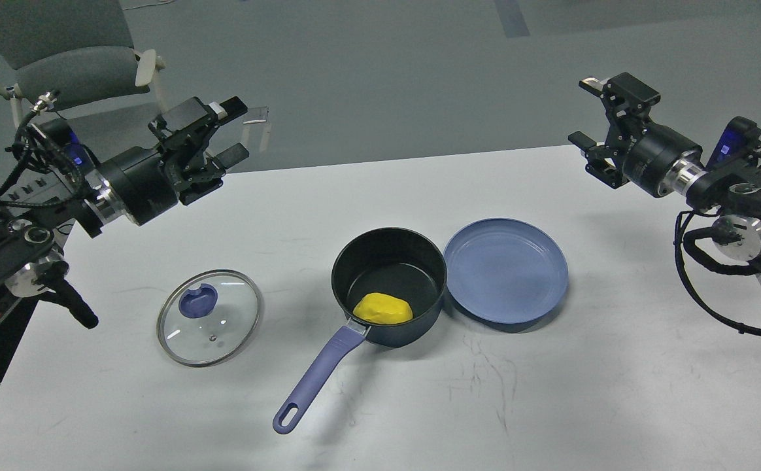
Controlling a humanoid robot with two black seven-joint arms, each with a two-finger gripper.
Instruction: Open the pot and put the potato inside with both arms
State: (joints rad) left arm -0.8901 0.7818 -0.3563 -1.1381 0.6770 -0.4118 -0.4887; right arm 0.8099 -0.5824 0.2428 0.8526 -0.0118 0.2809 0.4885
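A dark pot (388,282) with a purple handle stands open at the table's middle. A yellow potato (383,308) lies inside it near the handle side. The glass lid (209,316) with a purple knob lies flat on the table to the pot's left. My left gripper (233,131) is open and empty, raised above the table's far left. My right gripper (586,111) is open and empty, raised above the table's far right corner. Both are well away from the pot.
A blue plate (506,271) sits touching the pot's right side. The white table (550,392) has scuff marks in front. A grey chair (60,59) stands behind the left arm, off the table.
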